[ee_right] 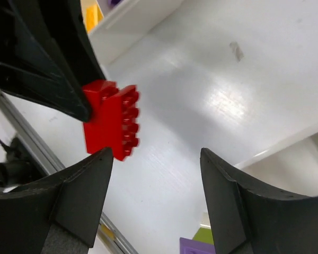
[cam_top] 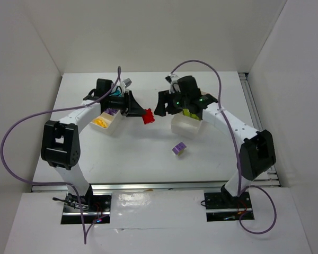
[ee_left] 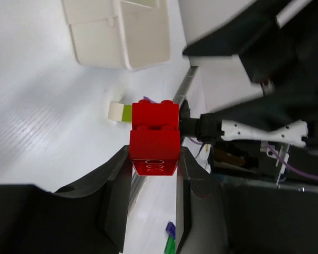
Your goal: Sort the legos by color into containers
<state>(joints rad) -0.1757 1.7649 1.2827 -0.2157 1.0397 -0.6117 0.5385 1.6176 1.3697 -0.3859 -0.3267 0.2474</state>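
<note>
holding the red lego [ee_left: 155, 135] fast in the left gripper [ee_left: 152, 159], jaws narrow on its lower half, studded end poking free, up off the worktop [cam_top: 138, 159] in the gap between the two containers: left tray [cam_top: 112, 129] with yellow and purple in it, right tray [cam_top: 186, 128] with something lime. facing it with the right gripper [ee_right: 156, 159], wide and empty, brick off to one side of its opening, not centred. looks like a pass or a pull-apart of joined reds; cannot tell which. to do it well: square the right gripper on the free end, centre before closing, bite only the exposed part, keep the left grip firm until seated. leave the purple-and-lime cluster [cam_top: 179, 149] on the worktop for later.
</note>
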